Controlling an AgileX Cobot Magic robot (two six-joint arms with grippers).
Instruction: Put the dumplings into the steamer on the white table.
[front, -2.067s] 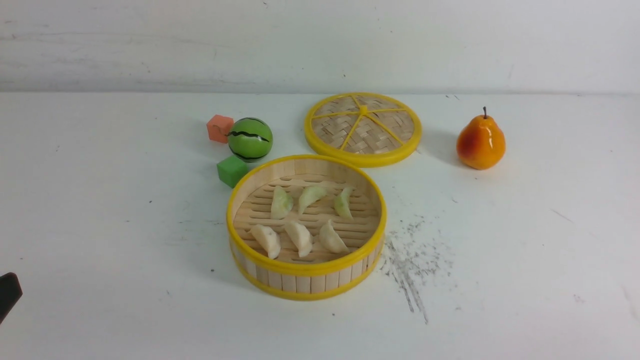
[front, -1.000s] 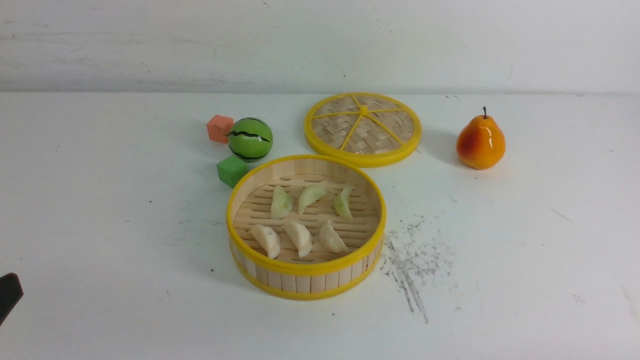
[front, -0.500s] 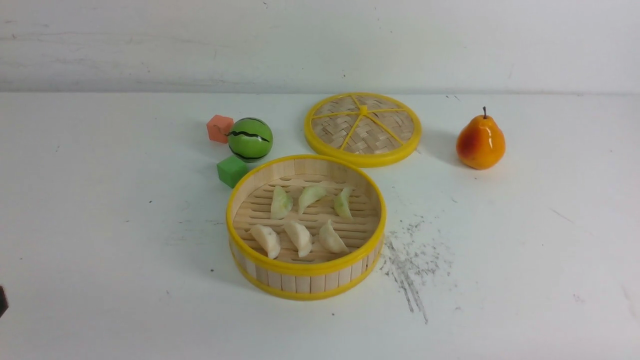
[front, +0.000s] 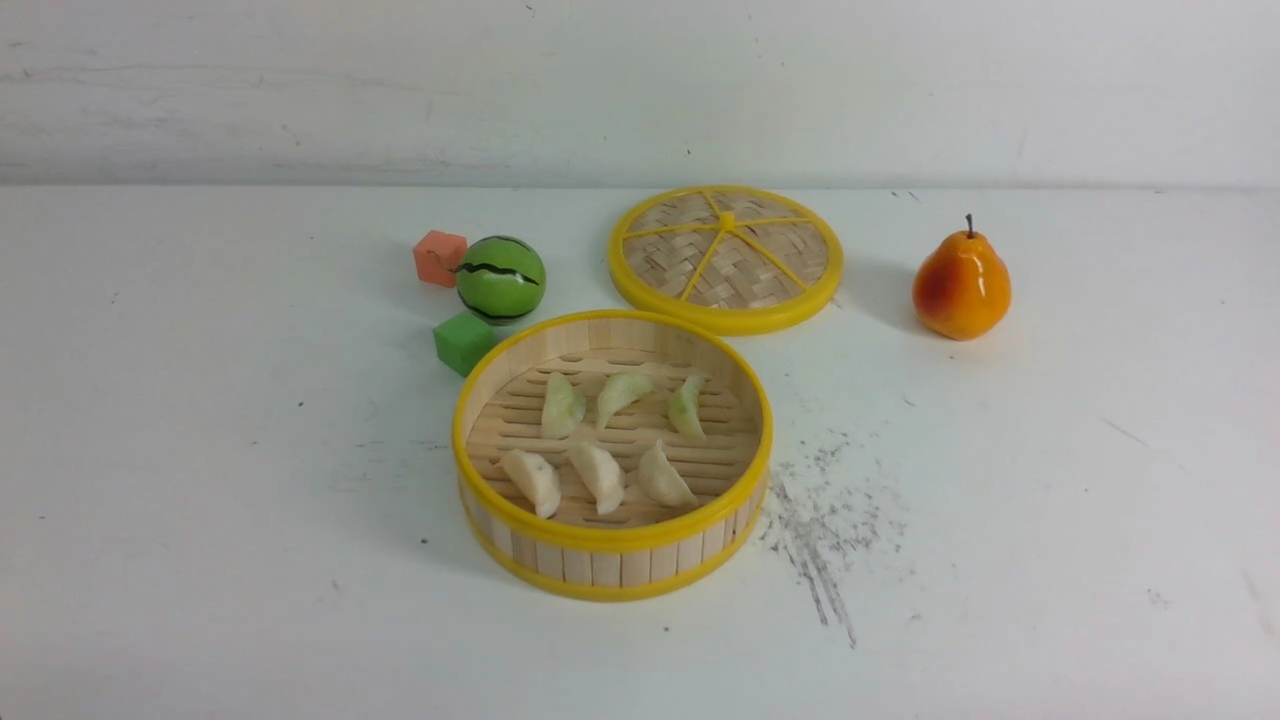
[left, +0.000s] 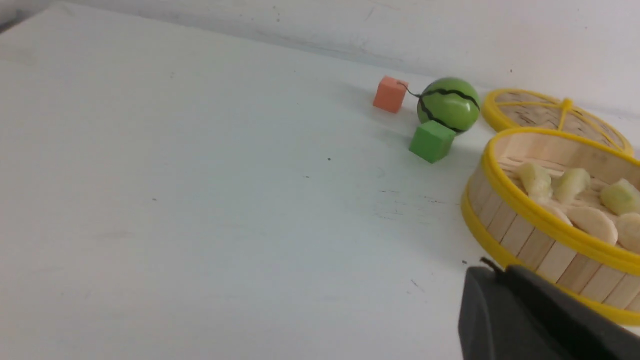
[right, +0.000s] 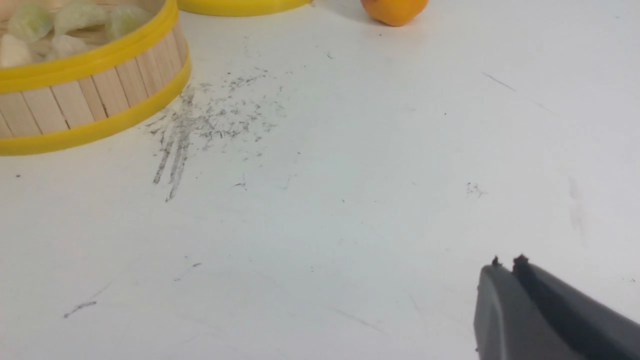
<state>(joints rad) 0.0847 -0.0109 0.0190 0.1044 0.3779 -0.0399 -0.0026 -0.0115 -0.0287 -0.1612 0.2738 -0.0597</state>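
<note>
Inside steamer (front: 612, 540): dumplings (front: 600, 440), partly rim-hidden.

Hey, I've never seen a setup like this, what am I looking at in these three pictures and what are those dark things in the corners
This is a two-armed robot at a white table. One picture looks forward from between its arms; neither arm shows there. The other two come from cameras on each wrist. The dark shapes are its pincers: the left gripper and the right gripper, both closed and holding nothing.

On the table sits a round bamboo steamer with six toy dumplings inside, three pale green at the back, three cream in front. Behind it lies a flat woven lid. To the left are a green cube, a toy watermelon and an orange cube. A toy pear stands to the right.
</note>
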